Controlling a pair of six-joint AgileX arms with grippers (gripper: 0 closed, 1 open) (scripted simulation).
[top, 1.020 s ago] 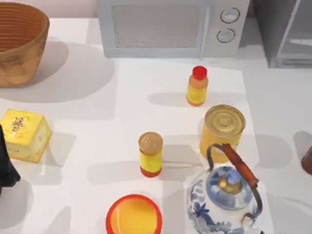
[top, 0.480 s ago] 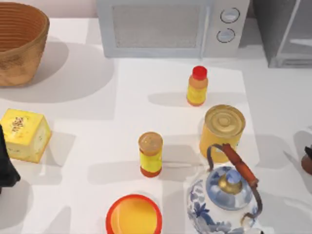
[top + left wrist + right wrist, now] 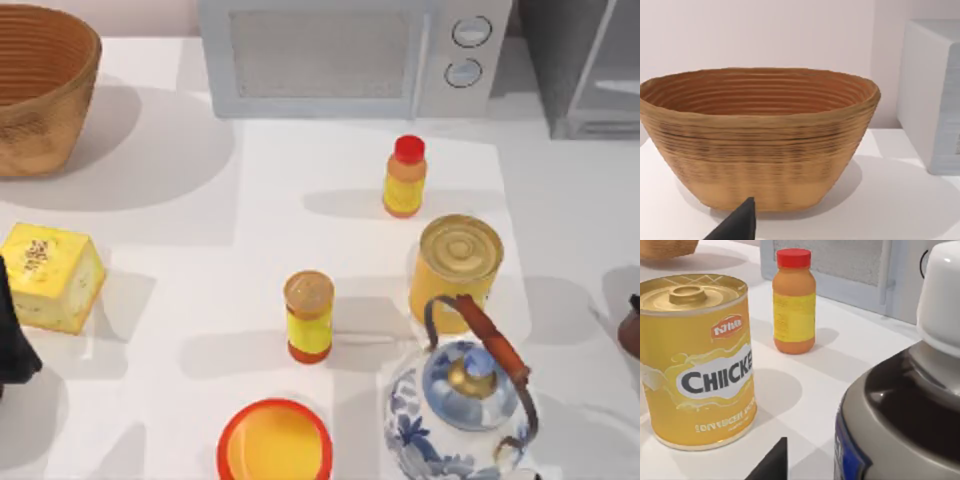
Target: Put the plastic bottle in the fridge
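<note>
Left arm (image 3: 12, 335) sat parked at table's left edge, near basket (image 3: 40, 85); jaws' state I couldn't tell. Fridge (image 3: 585, 65) stood at back right, beside microwave (image 3: 350, 55). Bottle (image 3: 631, 330) was at right edge, partly cut off, upright on table, well apart from fridge. Right gripper hovered close beside it; opening I couldn't tell, no hold visible. My read: nothing done; grasp, carry, placing all left.

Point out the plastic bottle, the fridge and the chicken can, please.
Small dark reddish-brown plastic bottle (image 3: 631, 333): top view, body at right edge.
Large grey box-shaped fridge (image 3: 585, 60): top view, paler door panel.
Yellow chicken can (image 3: 700, 370): right wrist view, label.
</note>
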